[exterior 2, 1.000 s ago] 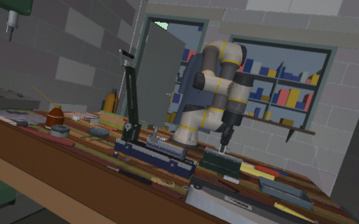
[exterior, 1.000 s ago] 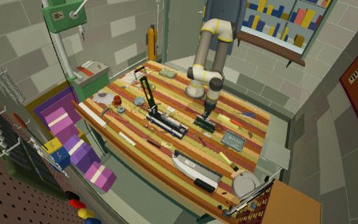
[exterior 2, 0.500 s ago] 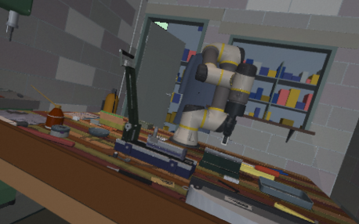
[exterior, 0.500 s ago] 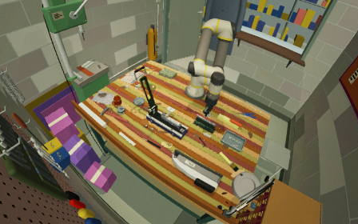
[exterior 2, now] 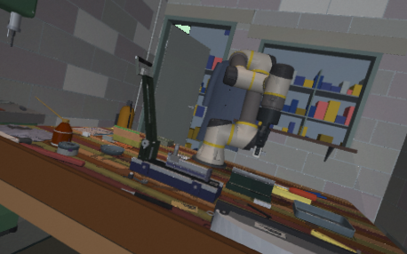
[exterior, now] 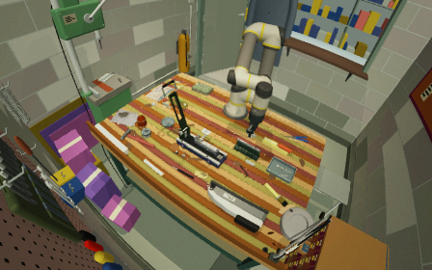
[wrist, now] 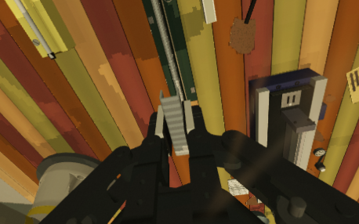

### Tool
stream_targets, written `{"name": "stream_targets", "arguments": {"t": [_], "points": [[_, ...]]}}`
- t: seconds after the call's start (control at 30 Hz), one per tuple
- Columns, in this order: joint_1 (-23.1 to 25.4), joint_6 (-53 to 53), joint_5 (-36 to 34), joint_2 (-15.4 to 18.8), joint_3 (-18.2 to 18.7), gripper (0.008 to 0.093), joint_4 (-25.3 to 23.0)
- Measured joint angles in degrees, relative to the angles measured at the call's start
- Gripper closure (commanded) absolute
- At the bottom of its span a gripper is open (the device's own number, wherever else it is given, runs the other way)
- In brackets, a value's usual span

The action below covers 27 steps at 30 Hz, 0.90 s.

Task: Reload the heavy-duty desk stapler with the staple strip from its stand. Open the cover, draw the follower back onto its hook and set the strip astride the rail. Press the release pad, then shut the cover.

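The lower end of the grey ridged staple strip [wrist: 175, 124] is hidden between my fingers, and it is too small to make out from the side cameras. The green stand [exterior: 247, 148] [exterior 2: 249, 183] [wrist: 173, 47] lies on the bench below and slightly left of my gripper. The stapler [exterior: 200, 148] [exterior 2: 175, 174] [wrist: 288, 119] sits left of the stand with its cover [exterior: 178, 113] [exterior 2: 146, 115] raised upright, so the rail is exposed. My gripper [exterior: 250, 131] [exterior 2: 257, 152] [wrist: 175, 125] hangs well above the bench, closed and holding the staple strip.
A grey tray [exterior: 281, 169] [exterior 2: 323, 218] sits right of the stand, with yellow and orange tools [exterior: 277, 145] behind it. A paper trimmer [exterior: 238, 205] lies at the bench's front edge. Small jars and tins [exterior: 142, 126] stand left of the stapler. The arm's base [exterior: 236, 108] stands behind.
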Motion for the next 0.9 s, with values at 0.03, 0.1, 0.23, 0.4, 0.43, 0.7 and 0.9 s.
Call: {"name": "stream_targets", "arguments": {"t": [0.03,0.1,0.23,0.4,0.43,0.7,0.9], "points": [[0.00,0.00,0.00,-0.07,-0.09,0.0934,0.16],[0.00,0.00,0.00,-0.17,-0.24,0.0934,0.41],[0.00,0.00,0.00,-0.27,-0.39,0.0934,0.68],[0.00,0.00,0.00,-0.29,-0.42,0.0934,0.74],[0.00,0.00,0.00,-0.31,-0.44,0.0934,0.80],[0.00,0.00,0.00,-2.34,-4.01,0.0934,6.23],[-0.01,-0.01,0.00,-2.51,-4.35,0.0934,6.87]]}}
